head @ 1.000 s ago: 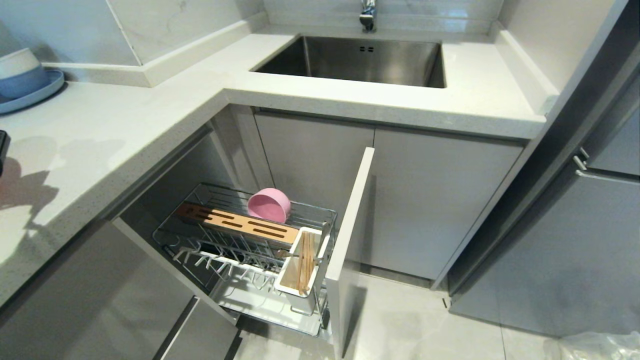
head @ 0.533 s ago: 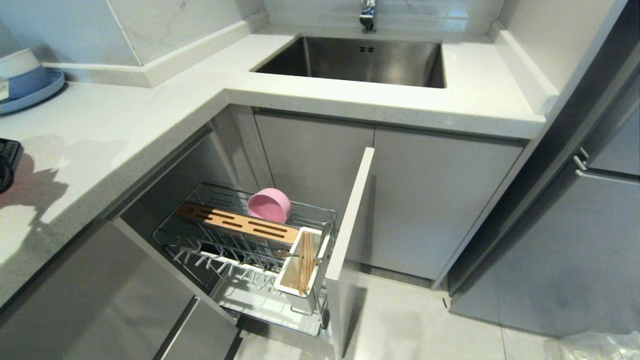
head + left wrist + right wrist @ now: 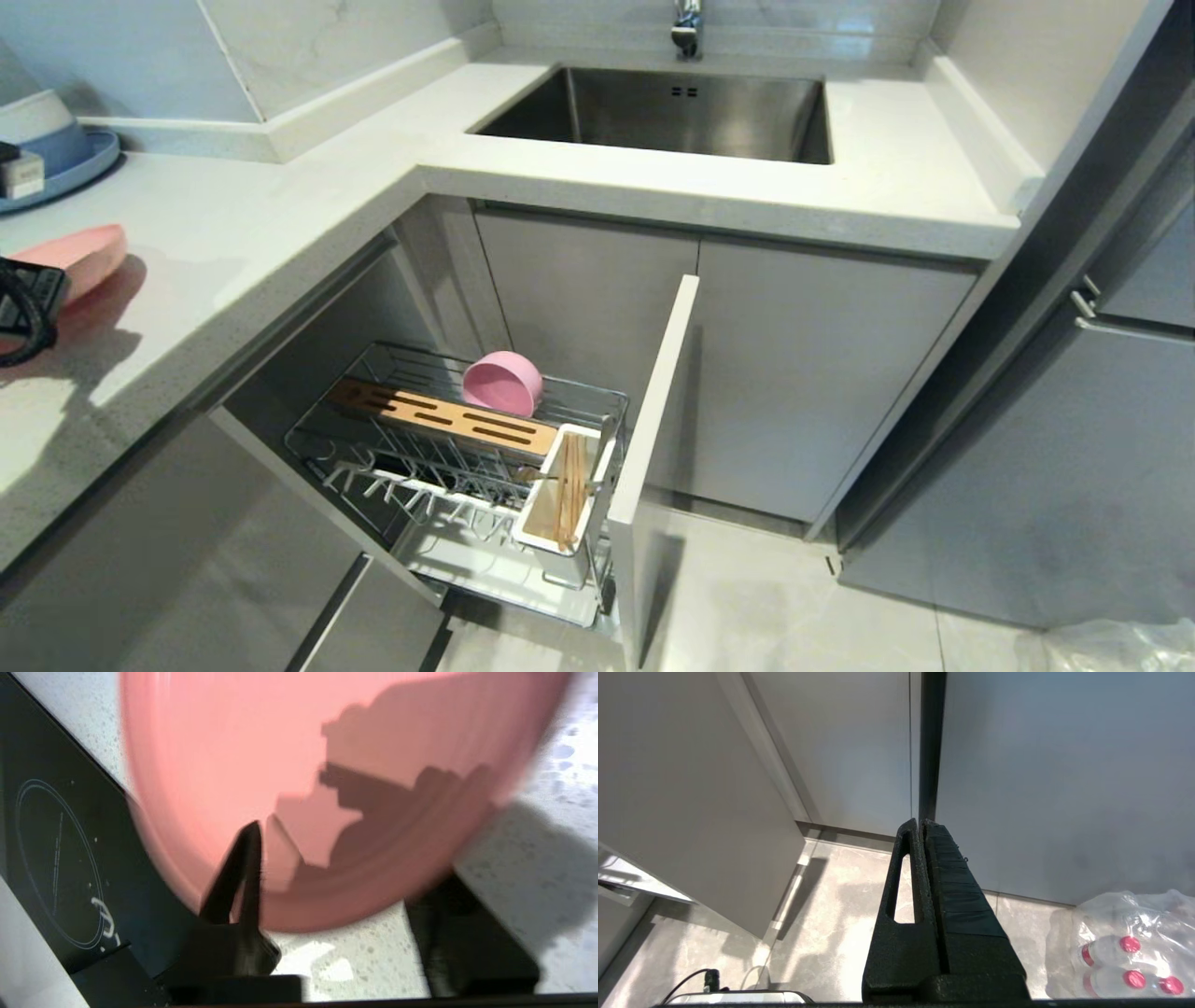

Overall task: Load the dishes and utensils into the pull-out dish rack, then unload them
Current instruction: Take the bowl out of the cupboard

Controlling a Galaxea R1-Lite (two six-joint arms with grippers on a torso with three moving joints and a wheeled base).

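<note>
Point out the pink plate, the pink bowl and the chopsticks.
pink plate [image 3: 75, 254], head view, its rim on the counter.
pink bowl [image 3: 502, 383], head view, its outer wall.
chopsticks [image 3: 569, 485], head view, mid-shaft in the holder.

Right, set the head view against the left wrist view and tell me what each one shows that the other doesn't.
Only the head view shows the pull-out dish rack with the pink bowl at its back, the chopsticks in the white utensil holder, the sink, and the blue plate.

Only the left wrist view shows the black cooktop beside the plate, and both fingers of the left gripper spread either side of the plate's rim.

Both show the pink plate on the white countertop, with the left gripper at it.
</note>
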